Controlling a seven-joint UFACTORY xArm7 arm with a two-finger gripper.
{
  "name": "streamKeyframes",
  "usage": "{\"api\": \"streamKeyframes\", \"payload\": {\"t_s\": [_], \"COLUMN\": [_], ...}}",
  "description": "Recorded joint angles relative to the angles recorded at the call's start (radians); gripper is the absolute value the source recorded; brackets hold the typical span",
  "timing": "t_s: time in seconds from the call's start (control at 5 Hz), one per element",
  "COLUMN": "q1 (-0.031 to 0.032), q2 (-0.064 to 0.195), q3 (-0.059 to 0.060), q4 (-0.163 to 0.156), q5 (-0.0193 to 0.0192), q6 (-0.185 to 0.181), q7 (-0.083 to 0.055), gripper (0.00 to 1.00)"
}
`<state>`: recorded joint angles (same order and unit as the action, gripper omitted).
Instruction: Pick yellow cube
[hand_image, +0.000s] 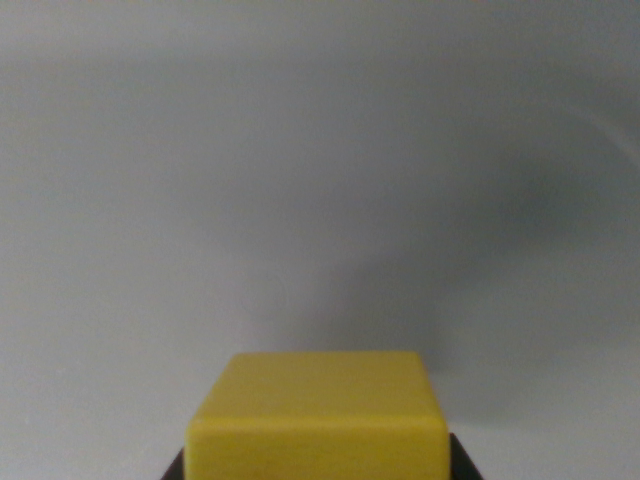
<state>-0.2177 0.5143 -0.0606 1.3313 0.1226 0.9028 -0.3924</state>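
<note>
yellow cube (320, 415) sits low in the wrist view, at the near edge and roughly centred left to right, its top face and front face both showing. dark gripper (318, 472) parts peek out at its lower left and lower right corners, touching it; the fingers look clamped on it. pale grey surface (320, 180) fills everything farther off, with a soft shadow to the right.

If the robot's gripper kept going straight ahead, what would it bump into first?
Probably the pale grey surface. The yellow cube fills the bottom middle of the wrist view, with dark bits at both lower corners that look like the jaws holding it. Beyond it is only the plain grey surface. How near the surface is can't be told.
</note>
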Motion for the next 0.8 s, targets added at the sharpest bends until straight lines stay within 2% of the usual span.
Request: {"api": "streamKeyframes", "payload": {"t_s": [0.2,0.4,0.6,0.8], "q1": [0.0000,0.0000,0.0000,0.0000], "q2": [-0.010,-0.010,-0.023,-0.023], "q3": [-0.001,-0.001,-0.002,-0.002], "q4": [0.021,0.021,0.047,0.047], "q5": [-0.0019,-0.0019,-0.0041,-0.0041], "q6": [0.032,0.032,0.069,0.069], "q7": [0.003,0.003,0.006,0.006], "gripper": [1.00,1.00,1.00,1.00]}}
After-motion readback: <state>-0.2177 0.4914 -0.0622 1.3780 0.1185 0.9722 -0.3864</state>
